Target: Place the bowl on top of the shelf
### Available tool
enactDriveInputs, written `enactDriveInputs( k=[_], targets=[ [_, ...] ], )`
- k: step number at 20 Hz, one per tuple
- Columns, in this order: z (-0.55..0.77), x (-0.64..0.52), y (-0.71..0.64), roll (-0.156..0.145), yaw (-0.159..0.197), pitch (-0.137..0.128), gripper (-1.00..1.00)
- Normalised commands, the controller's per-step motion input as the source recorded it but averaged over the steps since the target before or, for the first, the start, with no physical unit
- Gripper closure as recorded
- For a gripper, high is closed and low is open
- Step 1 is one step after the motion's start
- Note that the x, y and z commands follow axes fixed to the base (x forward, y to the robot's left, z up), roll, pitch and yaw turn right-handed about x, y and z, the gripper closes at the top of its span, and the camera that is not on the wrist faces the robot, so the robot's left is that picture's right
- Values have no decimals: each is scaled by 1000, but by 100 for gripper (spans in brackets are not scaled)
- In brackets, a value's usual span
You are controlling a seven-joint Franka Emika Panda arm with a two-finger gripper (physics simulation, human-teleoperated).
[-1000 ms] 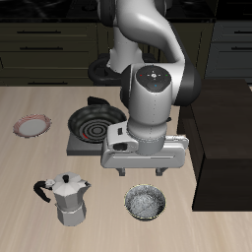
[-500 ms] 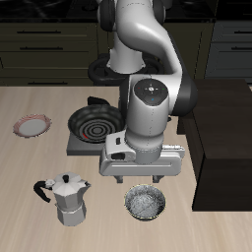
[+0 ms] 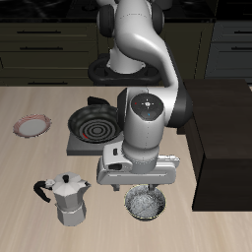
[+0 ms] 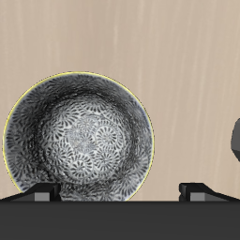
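The bowl [image 3: 145,204] stands on the table near the front edge, speckled grey-white inside with a thin yellow-gold rim. In the wrist view the bowl [image 4: 78,139] fills much of the frame. My gripper [image 3: 136,187] hangs just above the bowl, a little toward its back rim, open and empty. In the wrist view my gripper [image 4: 118,191] shows two fingertips [image 4: 42,193] set wide apart over the bowl's rim. The shelf [image 3: 222,138], a large dark brown box with a flat top, stands beside the bowl at the table's side.
A moka pot [image 3: 67,197] stands near the bowl, on the side away from the shelf; its edge shows in the wrist view [image 4: 235,141]. A black frying pan [image 3: 93,122] sits on a grey stove plate [image 3: 77,146] farther back. A red-rimmed plate [image 3: 31,125] lies beyond.
My gripper has come down and a little toward the table's front edge, closer over the bowl. The bowl and other things have not moved.
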Motion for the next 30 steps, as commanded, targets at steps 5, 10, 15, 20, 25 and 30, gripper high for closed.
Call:
enactDriveInputs(
  k=[5,10,15,20,25,30],
  targets=[
    [-204,-4,-45,-12,-6,29,-100],
    [-255,2,22,1,-9,53,-100],
    [-245,-46,15,14,12,32,100],
    [-92,-47,-7,27,-20,18,100],
    [275,-103,-22,22,-18,-38,100],
    [305,-84,69,35,-17,-45,100]
  ],
)
